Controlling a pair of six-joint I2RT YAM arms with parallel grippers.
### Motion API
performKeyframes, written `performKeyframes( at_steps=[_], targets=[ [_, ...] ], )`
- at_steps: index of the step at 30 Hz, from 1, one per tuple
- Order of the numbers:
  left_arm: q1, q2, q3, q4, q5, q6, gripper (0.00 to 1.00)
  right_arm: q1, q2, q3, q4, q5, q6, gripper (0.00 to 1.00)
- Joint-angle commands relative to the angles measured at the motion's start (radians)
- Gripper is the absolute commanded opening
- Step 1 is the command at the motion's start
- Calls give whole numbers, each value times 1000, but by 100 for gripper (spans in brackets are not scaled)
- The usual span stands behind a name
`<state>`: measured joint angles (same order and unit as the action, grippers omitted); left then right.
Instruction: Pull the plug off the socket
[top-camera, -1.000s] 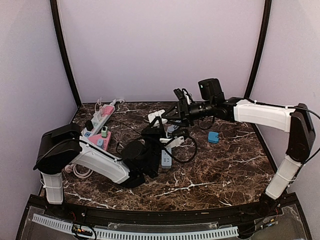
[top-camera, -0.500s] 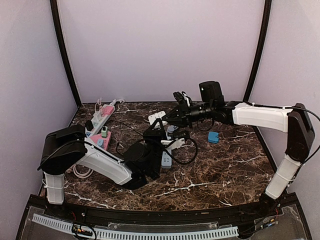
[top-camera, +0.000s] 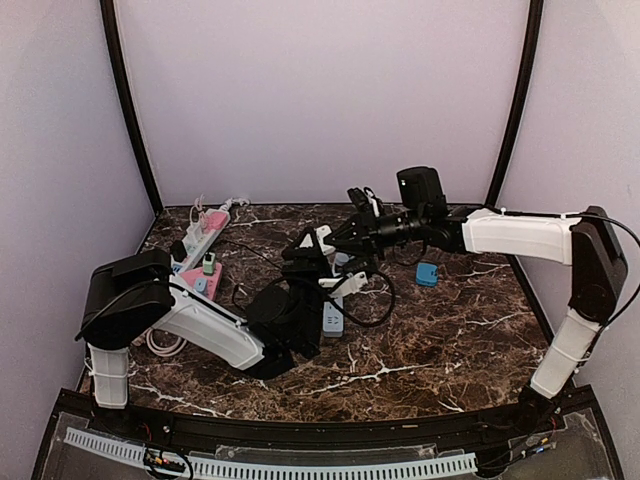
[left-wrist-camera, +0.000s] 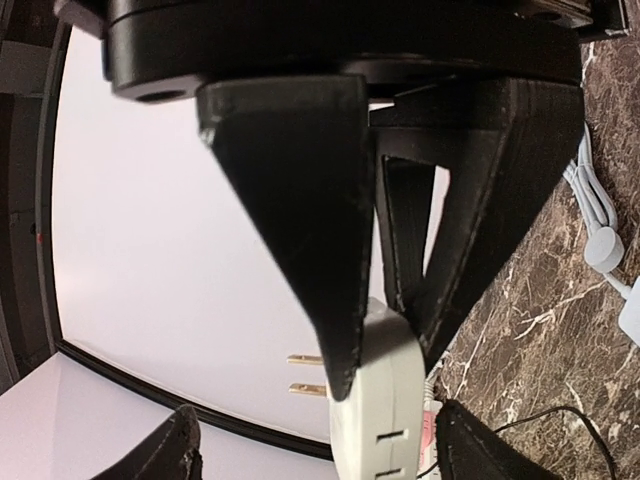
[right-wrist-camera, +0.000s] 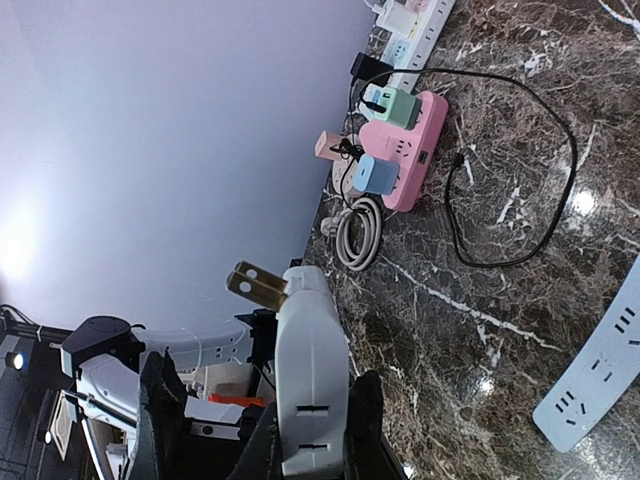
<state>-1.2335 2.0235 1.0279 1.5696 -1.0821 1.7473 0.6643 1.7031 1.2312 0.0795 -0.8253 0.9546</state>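
A white plug (right-wrist-camera: 312, 370) with two brass prongs (right-wrist-camera: 255, 288) hangs in the air above the table, its prongs bare and in no socket. My right gripper (right-wrist-camera: 312, 445) is shut on its lower end, one finger on each side. The left wrist view has the same plug (left-wrist-camera: 390, 400) pinched by the right gripper's dark fingers (left-wrist-camera: 300, 220). My left gripper (left-wrist-camera: 340, 450) stands wide open around the plug's near end, apart from it. In the top view the plug (top-camera: 320, 240) sits between left gripper (top-camera: 308, 262) and right gripper (top-camera: 345, 238). A white socket strip (right-wrist-camera: 600, 370) lies on the table below.
A grey-blue power strip (top-camera: 332, 318) and a looped black cable (top-camera: 372, 300) lie under the grippers. Pink and white strips with chargers (top-camera: 200, 250) crowd the back left, and a coiled white cord (right-wrist-camera: 358, 232) lies beside them. A small blue block (top-camera: 427, 274) sits at right.
The right gripper has closed on the plug. The left gripper, shut a moment ago, has opened wide and let go.
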Motion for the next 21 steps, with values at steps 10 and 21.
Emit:
performKeyframes(
  at_steps=[10, 21],
  targets=[
    [-4, -121, -78, -193, -45, -234, 99, -125, 16, -86, 23, 139, -81, 0],
    [41, -391, 94, -1583, 244, -1326, 99, -254, -54, -341, 42, 184, -132, 0]
  ],
)
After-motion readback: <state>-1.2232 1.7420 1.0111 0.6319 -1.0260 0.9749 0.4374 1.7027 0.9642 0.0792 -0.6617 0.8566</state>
